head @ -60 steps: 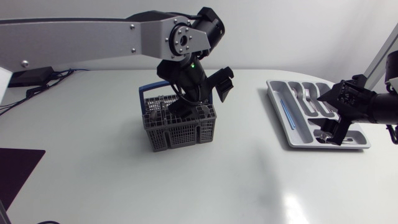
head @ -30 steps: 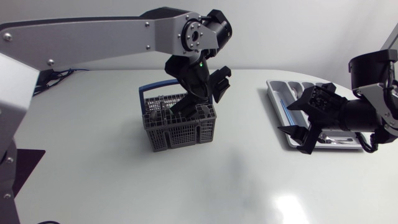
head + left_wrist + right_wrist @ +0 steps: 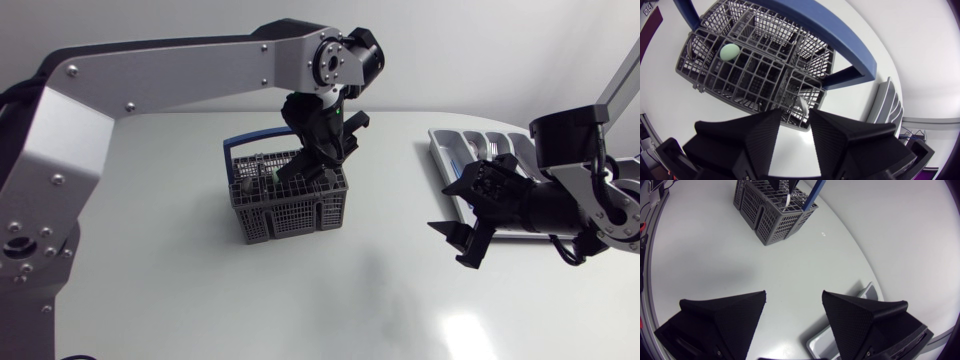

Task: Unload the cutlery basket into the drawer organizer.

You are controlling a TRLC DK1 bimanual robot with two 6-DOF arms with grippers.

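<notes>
The grey cutlery basket (image 3: 290, 205) with a blue handle (image 3: 240, 142) stands left of the table's middle. My left gripper (image 3: 318, 165) hangs over its right compartments, pointing down. In the left wrist view it (image 3: 796, 117) is open by a narrow gap, and a pale cutlery handle (image 3: 803, 105) stands up just ahead of the fingertips. A mint-green piece (image 3: 730, 51) lies in a far compartment. The grey drawer organizer (image 3: 445, 150) sits at the right and holds forks (image 3: 490, 150). My right gripper (image 3: 455, 225) is open and holds nothing, over bare table left of the organizer's near end.
In the right wrist view the basket (image 3: 772, 215) lies far ahead of the open right gripper (image 3: 792, 310), with the organizer's corner (image 3: 867, 292) close beside it. A wide stretch of white table separates basket and organizer. A dark mat (image 3: 25, 270) lies at the left edge.
My right gripper has left the organizer and swung left and toward the table's front. The left arm's links have shifted right while its gripper stays over the basket.
</notes>
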